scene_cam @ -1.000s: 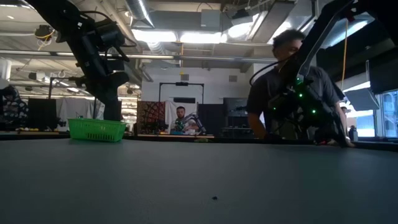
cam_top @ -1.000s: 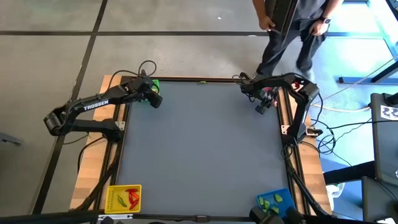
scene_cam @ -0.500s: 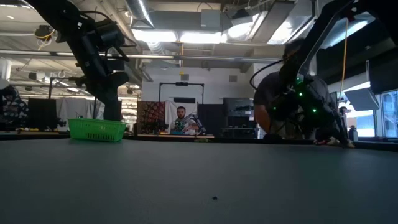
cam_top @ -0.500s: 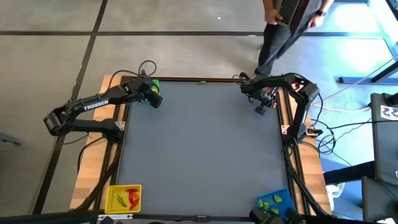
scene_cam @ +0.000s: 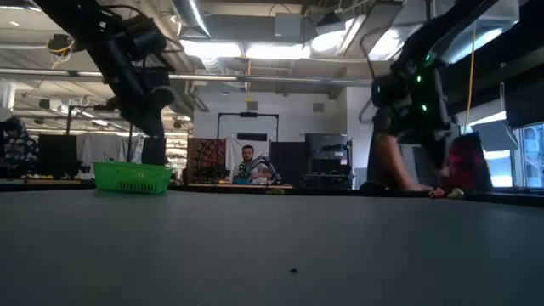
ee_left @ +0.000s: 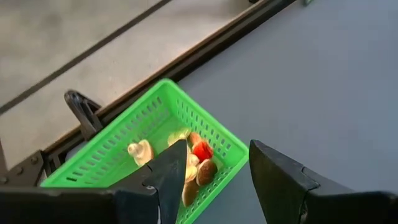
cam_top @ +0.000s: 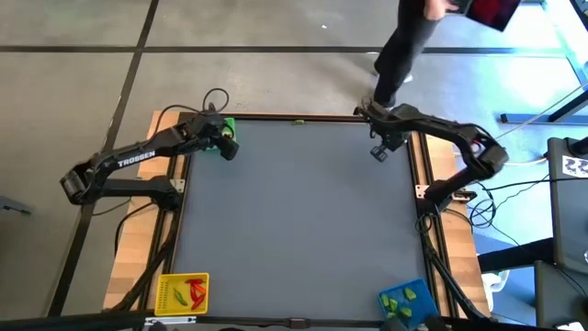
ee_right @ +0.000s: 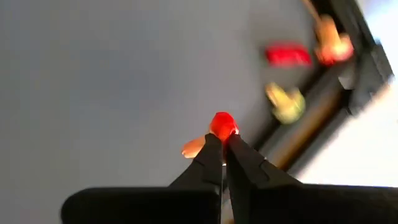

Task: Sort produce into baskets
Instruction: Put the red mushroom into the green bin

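Note:
My right gripper (cam_top: 377, 154) hangs above the table's far right corner, shut on a small red produce piece (ee_right: 222, 124). Loose produce lies below it by the table's far right edge: a red piece (ee_right: 286, 55), an orange-red one (ee_right: 329, 40) and a yellow-green one (ee_right: 285, 99). My left gripper (ee_left: 214, 165) stands open above the green basket (cam_top: 223, 127) at the far left corner. Several pale, brown and red pieces (ee_left: 198, 163) lie in that basket. My right gripper pinches the red piece (ee_right: 222, 126) between the free ends of its two fingers. The fingers come from above, pointing steeply down. The piece sticks out past the fingertips and is lifted clear of the table.
The yellow basket (cam_top: 182, 292) with red and green pieces stands at the near left corner. The blue basket (cam_top: 407, 299) with green pieces is at the near right. A person (cam_top: 413, 37) walks past beyond the far edge. The grey middle of the table (cam_top: 294, 221) is bare.
My right gripper has shut on the red piece at the far right corner, then risen with it and tipped to point more steeply down. The person behind the table has moved further back.

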